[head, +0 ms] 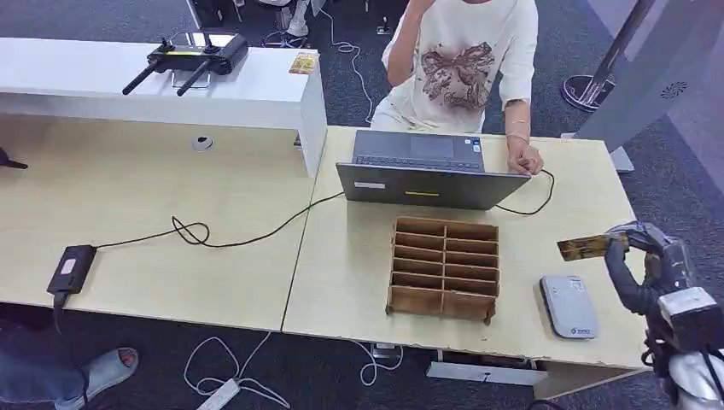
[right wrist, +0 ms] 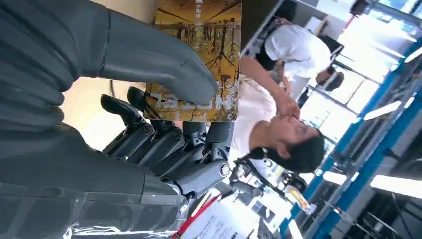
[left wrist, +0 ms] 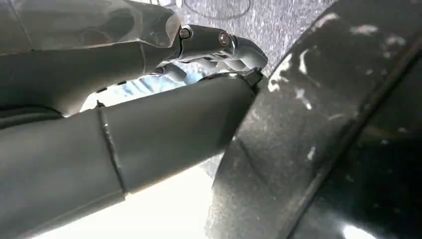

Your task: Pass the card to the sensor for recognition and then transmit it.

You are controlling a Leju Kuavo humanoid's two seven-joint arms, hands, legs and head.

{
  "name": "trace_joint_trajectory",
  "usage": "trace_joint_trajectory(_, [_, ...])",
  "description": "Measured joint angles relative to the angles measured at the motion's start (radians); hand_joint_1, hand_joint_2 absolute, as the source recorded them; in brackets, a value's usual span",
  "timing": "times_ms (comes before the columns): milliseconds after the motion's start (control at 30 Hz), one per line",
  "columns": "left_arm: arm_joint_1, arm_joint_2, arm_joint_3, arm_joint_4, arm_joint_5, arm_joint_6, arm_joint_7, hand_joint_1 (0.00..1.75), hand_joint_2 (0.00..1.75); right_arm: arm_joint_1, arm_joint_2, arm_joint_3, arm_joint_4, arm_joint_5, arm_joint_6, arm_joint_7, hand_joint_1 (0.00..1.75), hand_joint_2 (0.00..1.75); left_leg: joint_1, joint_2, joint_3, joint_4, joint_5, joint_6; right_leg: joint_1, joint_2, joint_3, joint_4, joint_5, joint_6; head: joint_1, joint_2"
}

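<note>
A dark grey carpeted floor (head: 359, 77) surrounds 2 pale wooden desks pushed side by side, the right-hand desk (head: 341, 282) carrying most of the items. Near its front right corner lies a flat grey rounded-rectangle card sensor (head: 569, 306). Just to the left of the sensor stands a brown wooden compartment rack (head: 444, 268) with 2 columns of slots. Behind the rack sits an open grey laptop (head: 423, 171), and a person in a white printed T-shirt (head: 465, 64) sits on the far side with one hand resting by the laptop's corner. A black cable (head: 248, 235) runs from the laptop across to a black power brick (head: 72, 268) on the left desk. On a raised white shelf (head: 154, 85) at the back left lies a black controller with 2 antennas (head: 192, 60).

The right hand (head: 636, 260) is raised above the desk's right edge, beyond the sensor and not touching it. It pinches a yellow-brown printed card (head: 582, 248) between the thick grey thumb (right wrist: 154, 55) and the dark fingers (right wrist: 164, 144), which are curled close together behind the card in the right wrist view. The card is in the air, pointing toward the rack, apart from the sensor.

The left hand (left wrist: 214, 47) appears close up in the left wrist view; whether its fingers are spread or closed I cannot tell.
</note>
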Motion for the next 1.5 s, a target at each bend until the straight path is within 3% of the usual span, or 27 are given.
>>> trace_joint_trajectory(167, [0.001,0.001,0.0,0.0,-0.037,0.001,-0.044,0.0,0.0,-0.044,0.012,0.003,-0.001,-0.029,-0.055,-0.037,1.75,1.75,0.0,0.0,0.0,0.0,0.0,0.0,0.0,0.0,0.0,0.0,0.0,0.0,0.0,0.0])
trace_joint_trajectory(300, [0.002,0.004,0.0,0.0,-0.062,0.002,-0.071,0.0,0.0,-0.14,0.021,0.047,0.031,0.021,-0.191,-0.049,1.75,1.75,0.0,0.0,0.0,0.0,0.001,0.0,0.0,0.0,0.0,0.001,0.0,0.0,0.0,0.0])
trace_joint_trajectory(433, [0.001,0.005,0.0,0.0,-0.082,0.003,-0.083,0.0,0.0,-0.22,0.021,0.111,0.064,0.237,-0.444,-0.018,1.75,1.75,0.0,0.0,0.0,0.0,0.002,0.002,0.0,0.0,0.0,0.001,0.0,0.0,0.0,0.0])
trace_joint_trajectory(567, [0.002,0.013,-0.008,0.0,-0.113,-0.005,-0.135,0.0,0.0,-0.254,0.023,0.168,0.084,0.474,-0.603,0.04,1.75,1.75,0.0,0.0,-0.001,0.0,0.002,0.002,0.0,0.0,0.0,0.001,0.0,0.0,0.0,0.0])
trace_joint_trajectory(700, [-0.003,0.016,-0.027,0.0,-0.141,-0.01,-0.157,0.0,0.0,-0.301,0.03,0.223,0.127,0.705,-0.707,0.117,1.75,1.75,0.0,0.0,-0.001,0.0,0.002,0.002,0.0,0.0,0.0,0.001,0.0,0.0,0.0,0.0])
trace_joint_trajectory(767, [-0.008,0.017,-0.042,0.0,-0.163,-0.015,-0.165,0.0,0.0,-0.343,0.033,0.257,0.161,0.809,-0.72,0.165,1.75,1.75,0.0,0.0,-0.001,0.0,0.002,0.003,0.0,0.0,0.0,0.001,0.001,0.001,0.0,0.0])
trace_joint_trajectory(1033, [-0.026,0.018,-0.096,0.0,-0.226,-0.03,-0.194,0.0,0.0,-0.514,0.043,0.359,0.302,0.974,-0.713,0.266,1.75,1.75,-0.001,-0.001,-0.001,0.0,0.003,0.003,-0.001,-0.001,0.001,0.001,0.002,0.002,0.0,0.0])
trace_joint_trajectory(1233, [-0.039,0.01,-0.114,0.0,-0.24,-0.049,-0.158,0.0,0.0,-0.712,0.051,0.45,0.468,0.983,-0.647,0.298,1.75,1.75,-0.001,-0.002,0.0,0.0,0.003,0.003,-0.001,-0.002,0.001,0.001,0.002,0.002,0.0,0.0])
trace_joint_trajectory(1500, [-0.043,0.007,-0.116,0.0,-0.229,-0.064,-0.131,0.0,0.0,-0.852,0.055,0.524,0.591,0.972,-0.556,0.326,1.75,1.75,-0.001,-0.003,0.0,0.0,0.003,0.003,-0.001,-0.003,0.001,0.001,0.002,0.002,0.0,0.0])
